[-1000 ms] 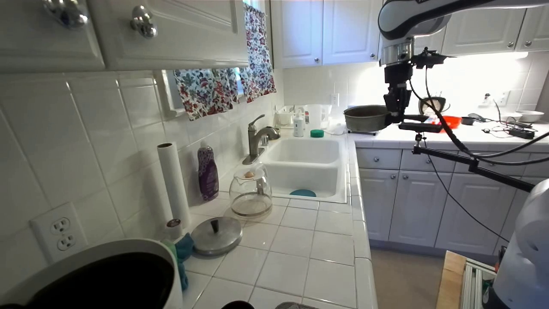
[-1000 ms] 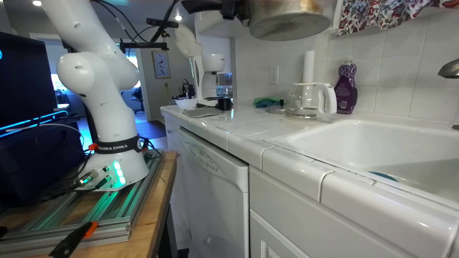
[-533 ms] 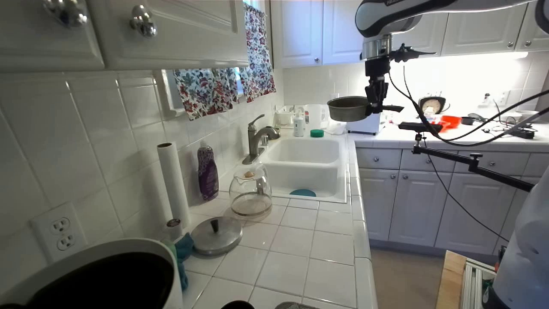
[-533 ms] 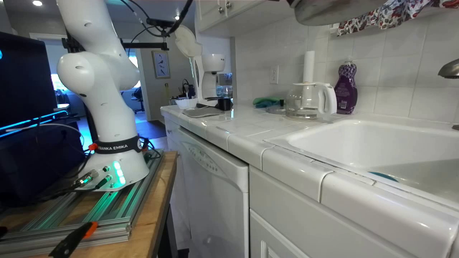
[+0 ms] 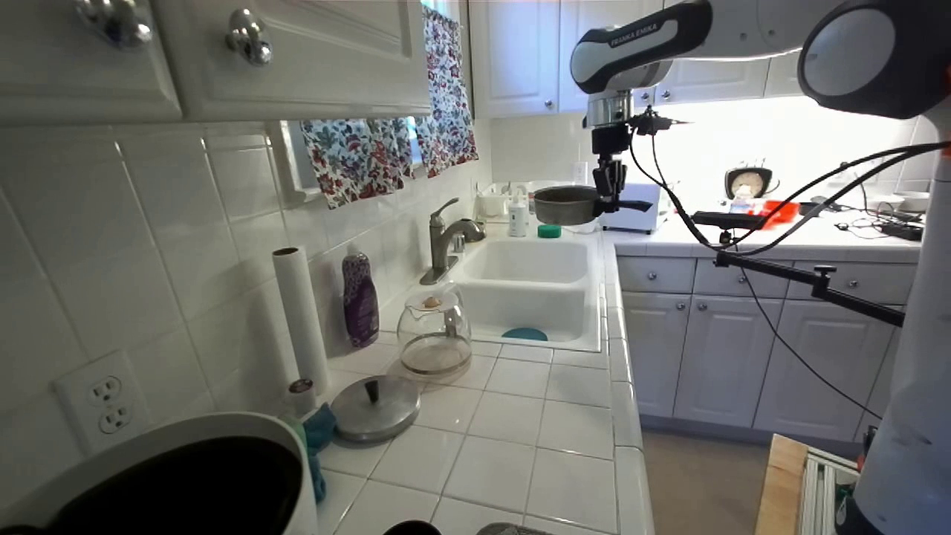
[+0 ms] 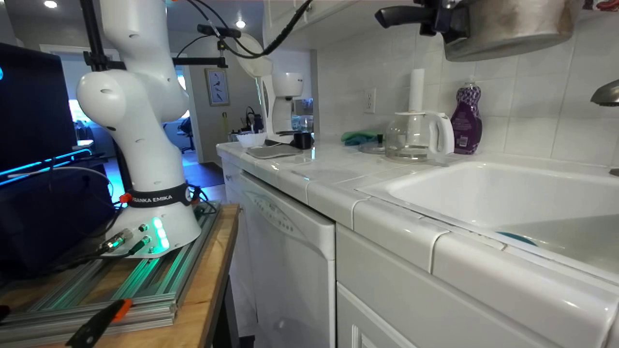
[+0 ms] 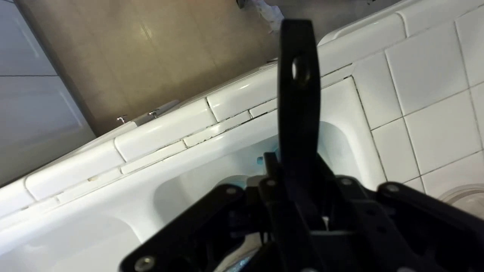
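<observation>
Black pincer [image 6: 436, 20], jaws nearly together, grips the long black handle [image 6: 401, 16] of a round, grey metal saucepan [image 6: 517, 29], tarnished brown, upper right in an exterior view.

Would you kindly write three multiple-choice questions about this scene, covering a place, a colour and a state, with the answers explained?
1. Where does the metal lid lie?
A) Inside the sink
B) On the tiled counter
C) On the floor

2. What colour is the tall bottle near the glass carafe?
A) Purple
B) Yellow
C) Orange

3. How is the saucepan?
A) Standing on the counter
B) Lying in the sink
C) Held aloft by the end effector

Answers:
1: B, it lies flat on the tiles in an exterior view.
2: A, both exterior views show its purple body.
3: C, the wrist view shows the end effector closed on its handle.
</observation>
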Motion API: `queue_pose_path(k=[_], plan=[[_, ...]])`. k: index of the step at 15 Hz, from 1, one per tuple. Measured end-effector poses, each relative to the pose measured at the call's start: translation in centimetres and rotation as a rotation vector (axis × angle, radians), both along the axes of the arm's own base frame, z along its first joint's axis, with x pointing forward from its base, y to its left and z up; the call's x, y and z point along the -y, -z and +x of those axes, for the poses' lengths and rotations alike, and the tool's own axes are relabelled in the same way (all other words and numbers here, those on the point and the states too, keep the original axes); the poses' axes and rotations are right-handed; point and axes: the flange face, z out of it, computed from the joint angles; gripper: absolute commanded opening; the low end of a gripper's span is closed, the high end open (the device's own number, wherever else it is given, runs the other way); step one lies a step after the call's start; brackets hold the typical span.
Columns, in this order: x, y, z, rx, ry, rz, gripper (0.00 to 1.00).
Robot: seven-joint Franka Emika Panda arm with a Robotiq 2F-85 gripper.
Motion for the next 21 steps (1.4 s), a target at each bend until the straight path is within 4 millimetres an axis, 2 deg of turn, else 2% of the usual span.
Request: queue_pose_path(k=[4, 5, 10, 17, 21], plan=[[0.8, 1.4, 1.5, -0.013, -0.024, 0.008, 0.23], [0.8, 1.4, 1.5, -0.011, -0.025, 0.007, 0.06], [0.9, 2.0, 1.8, -0.022, -0.023, 0.011, 0.06], [1.3, 6.1, 4.2, -0.094, 0.049, 0.000, 0.06], [1.7, 6.4, 5.2, -0.161, 0.128, -0.065, 0.06]])
